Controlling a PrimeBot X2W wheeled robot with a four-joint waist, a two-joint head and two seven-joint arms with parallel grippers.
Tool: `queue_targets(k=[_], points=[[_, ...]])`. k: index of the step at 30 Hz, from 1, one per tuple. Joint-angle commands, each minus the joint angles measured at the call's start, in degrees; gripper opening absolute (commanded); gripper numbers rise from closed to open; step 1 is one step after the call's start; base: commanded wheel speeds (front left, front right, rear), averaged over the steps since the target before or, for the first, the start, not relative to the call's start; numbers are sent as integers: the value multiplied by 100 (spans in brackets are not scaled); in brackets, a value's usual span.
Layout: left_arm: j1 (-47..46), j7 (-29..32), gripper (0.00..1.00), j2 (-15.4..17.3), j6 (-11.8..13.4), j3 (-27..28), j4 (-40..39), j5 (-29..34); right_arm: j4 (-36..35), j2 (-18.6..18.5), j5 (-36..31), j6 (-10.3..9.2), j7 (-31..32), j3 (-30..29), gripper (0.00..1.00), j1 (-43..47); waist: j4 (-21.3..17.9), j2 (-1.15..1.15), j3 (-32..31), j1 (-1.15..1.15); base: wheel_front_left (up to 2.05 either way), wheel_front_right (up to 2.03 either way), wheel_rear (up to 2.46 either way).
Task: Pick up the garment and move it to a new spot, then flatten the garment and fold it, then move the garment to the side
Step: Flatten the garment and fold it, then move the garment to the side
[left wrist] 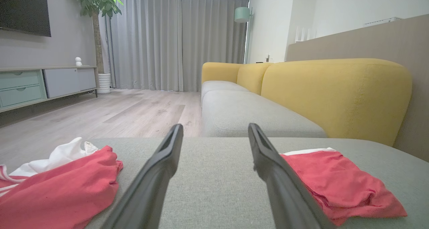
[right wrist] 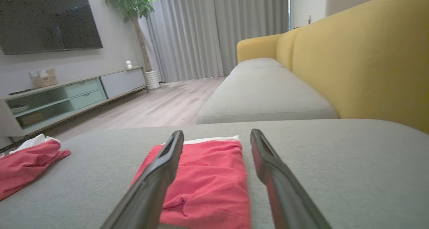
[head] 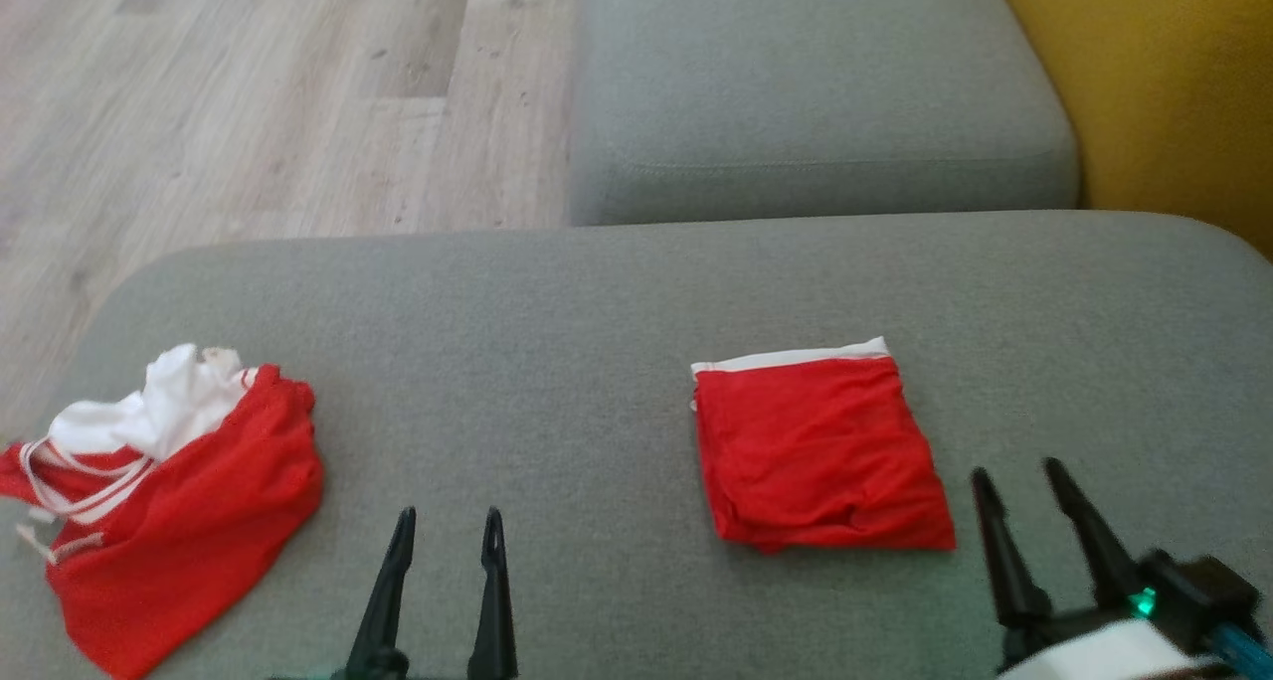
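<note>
A folded red garment [head: 820, 456] with a white band along its far edge lies flat on the grey cushion [head: 597, 342], right of centre. My right gripper [head: 1016, 476] stands open just to its right, near corner, holding nothing. In the right wrist view the folded garment [right wrist: 207, 178] lies under and between the spread fingers of the right gripper [right wrist: 216, 133]. My left gripper [head: 448, 523] is open and empty over bare cushion. From the left wrist, the left gripper [left wrist: 214, 128] has the folded garment [left wrist: 342, 185] on its right.
A crumpled red and white garment [head: 169, 501] with striped drawstrings sits at the cushion's left end. A second grey seat cushion [head: 816, 93] lies beyond, with a yellow backrest [head: 1174, 84] on the right. Wooden floor [head: 249, 93] runs past the far left edge.
</note>
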Motion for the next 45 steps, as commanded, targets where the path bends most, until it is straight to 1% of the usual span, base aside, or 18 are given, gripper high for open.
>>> queue_targets(k=[1, 2, 9, 18, 33, 42, 45], points=[[-67, -29, 100, -41, -51, 259, -175, -16, -419, -13, -147, 37, -62, -135, 100, 8, -111, 0, -96, 1, 0, 0, 0], [-25, -29, 100, -41, -70, 288, -152, -10, -507, 24, -184, 37, -62, -233, 100, 105, -133, 0, -111, 1, 0, 0, 0], [101, -29, 100, -41, -99, 449, -24, 42, -686, 119, -366, 37, -62, -332, 100, 399, -236, 0, -185, 1, 0, 0, 0], [99, -29, 100, -41, -166, 559, 78, 110, -683, 199, -381, 37, -62, -371, 100, 434, -220, 0, -222, 1, 0, 0, 0], [128, -29, 100, -41, -170, 581, 100, 147, -632, 199, -320, 37, -62, -351, 100, 379, -235, 0, -143, 1, 0, 0, 0], [59, -29, 100, -41, -155, 500, 86, 196, -573, 131, -292, 37, -62, -349, 100, 226, -179, 0, 115, 1, 0, 0, 0], [33, -29, 100, -41, -173, 442, 99, 81, -454, 72, -247, 37, -62, -283, 100, 33, -160, 0, 275, 1, 0, 0, 0]])
